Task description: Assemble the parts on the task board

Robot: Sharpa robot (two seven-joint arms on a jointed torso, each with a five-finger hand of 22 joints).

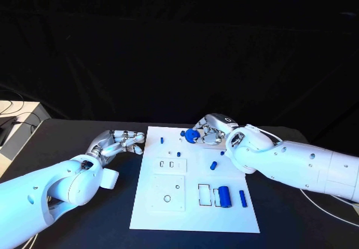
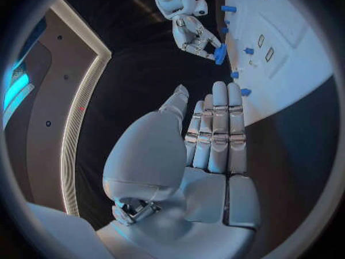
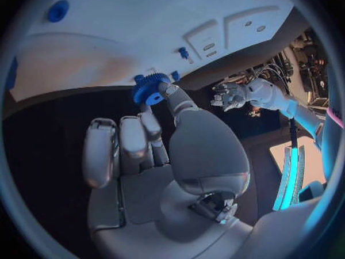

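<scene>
The right hand (image 1: 210, 129) pinches a blue gear (image 1: 191, 136) between its thumb and a fingertip at the far edge of the task board (image 1: 196, 215); in the right wrist view the toothed wheel (image 3: 148, 88) sits at the fingertips (image 3: 167, 90), just over the board's rim (image 3: 94, 57), while the other fingers curl toward the palm. The left hand (image 1: 118, 143) holds nothing, hovering over the black worktop (image 1: 67, 140) just beside the board's left edge; the left wrist view shows its fingers (image 2: 219, 121) straight and lying close together.

On the board, small blue pegs (image 1: 162, 140) stand near the far end. A short blue piece (image 1: 213, 166) lies near the middle right. Nearer the robot, a thick blue cylinder (image 1: 223, 197) and a thinner blue rod (image 1: 243, 198) lie side by side next to a rectangular slot (image 1: 203, 194).
</scene>
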